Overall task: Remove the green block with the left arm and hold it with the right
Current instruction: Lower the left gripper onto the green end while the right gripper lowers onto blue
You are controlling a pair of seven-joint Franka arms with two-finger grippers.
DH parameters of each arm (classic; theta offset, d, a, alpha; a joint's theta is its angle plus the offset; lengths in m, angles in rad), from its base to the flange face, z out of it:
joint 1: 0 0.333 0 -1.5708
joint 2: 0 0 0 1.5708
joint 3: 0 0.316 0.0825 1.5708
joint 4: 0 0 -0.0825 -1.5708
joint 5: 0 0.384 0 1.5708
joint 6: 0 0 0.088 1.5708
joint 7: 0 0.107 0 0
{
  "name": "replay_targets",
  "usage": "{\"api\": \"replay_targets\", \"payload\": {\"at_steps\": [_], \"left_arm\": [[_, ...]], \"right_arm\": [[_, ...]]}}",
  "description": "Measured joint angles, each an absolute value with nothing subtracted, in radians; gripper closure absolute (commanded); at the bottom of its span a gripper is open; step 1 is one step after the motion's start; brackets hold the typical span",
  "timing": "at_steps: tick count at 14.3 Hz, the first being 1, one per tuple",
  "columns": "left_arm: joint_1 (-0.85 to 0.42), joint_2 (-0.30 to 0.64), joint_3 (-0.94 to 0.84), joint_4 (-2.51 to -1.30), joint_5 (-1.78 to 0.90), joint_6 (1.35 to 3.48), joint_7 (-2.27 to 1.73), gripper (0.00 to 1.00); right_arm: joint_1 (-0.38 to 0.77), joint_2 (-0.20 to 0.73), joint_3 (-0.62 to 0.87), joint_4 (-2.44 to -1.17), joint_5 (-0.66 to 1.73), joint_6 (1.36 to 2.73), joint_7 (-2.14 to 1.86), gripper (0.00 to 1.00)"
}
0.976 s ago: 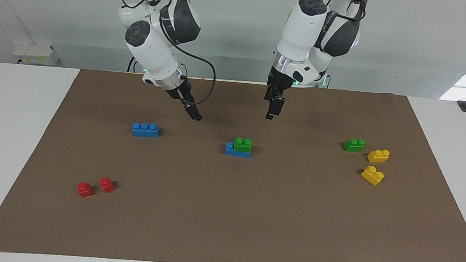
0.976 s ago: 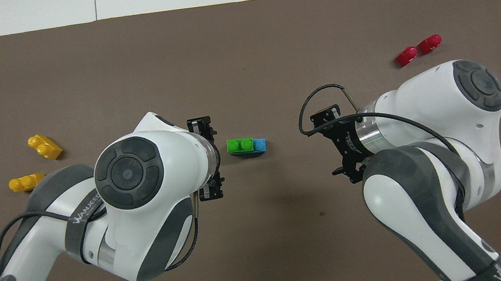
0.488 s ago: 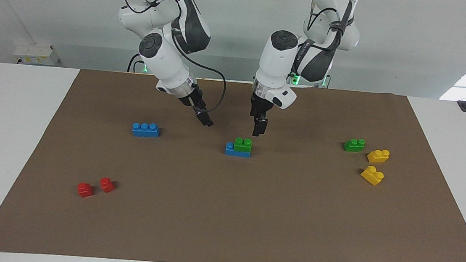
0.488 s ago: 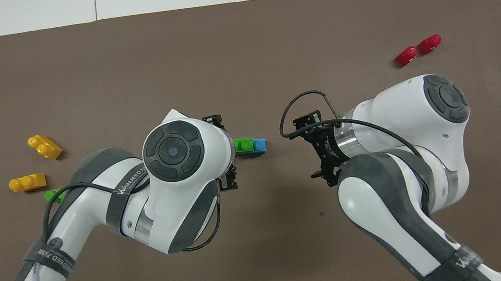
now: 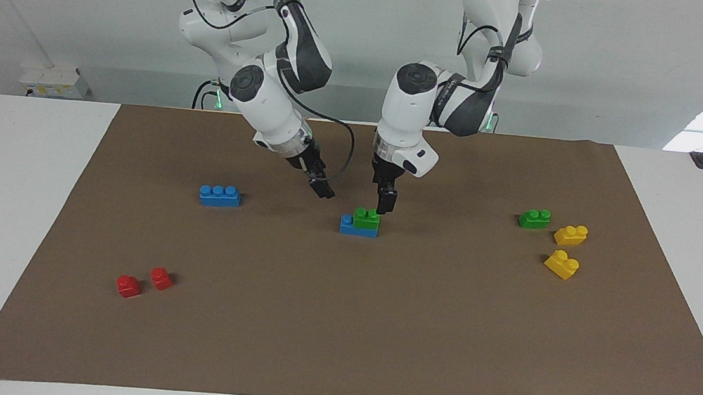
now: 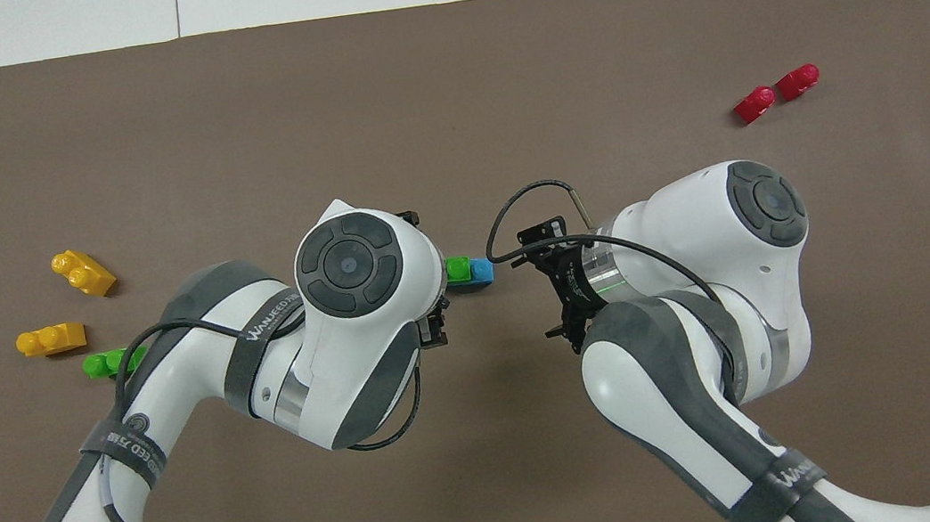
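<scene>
A green block (image 5: 367,218) sits on one end of a blue brick (image 5: 355,226) in the middle of the brown mat. In the overhead view only a part of the green block (image 6: 457,269) and the blue brick's end (image 6: 482,271) show past the left arm. My left gripper (image 5: 385,203) points down, over the green block's end toward the left arm's side; I cannot tell whether it touches. My right gripper (image 5: 325,189) hangs tilted over the mat close to the blue brick, apart from it. A second green block (image 5: 534,218) lies toward the left arm's end.
Two yellow bricks (image 5: 571,234) (image 5: 562,264) lie beside the second green block (image 6: 106,363). A blue three-stud brick (image 5: 219,195) lies toward the right arm's end. Two red blocks (image 5: 128,286) (image 5: 161,278) lie farther from the robots at that end.
Both arms have come down and inward toward the stacked bricks. The left gripper has dropped toward the green block. The right gripper has moved closer to the blue brick. No block has moved.
</scene>
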State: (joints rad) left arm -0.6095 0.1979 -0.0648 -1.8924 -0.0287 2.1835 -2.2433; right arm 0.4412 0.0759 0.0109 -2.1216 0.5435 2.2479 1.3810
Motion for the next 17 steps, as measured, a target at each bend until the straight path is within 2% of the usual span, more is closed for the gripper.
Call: {"api": "replay_targets", "payload": {"at_steps": [7, 10, 17], "left_arm": [[-0.609, 0.210, -0.055, -1.892, -0.025, 2.206, -2.214, 0.04], [-0.600, 0.210, -0.050, -1.892, -0.025, 2.205, -2.195, 0.04], [-0.575, 0.210, -0.049, -1.892, -0.025, 2.203, -2.179, 0.03]], "right_arm": [[0.453, 0.114, 0.011, -2.125, 0.694, 2.304, 1.433, 0.03], [0.454, 0.142, 0.010, -2.130, 0.785, 2.387, 1.496, 0.03], [0.464, 0.201, 0.010, -2.138, 0.789, 2.442, 1.518, 0.02]]}}
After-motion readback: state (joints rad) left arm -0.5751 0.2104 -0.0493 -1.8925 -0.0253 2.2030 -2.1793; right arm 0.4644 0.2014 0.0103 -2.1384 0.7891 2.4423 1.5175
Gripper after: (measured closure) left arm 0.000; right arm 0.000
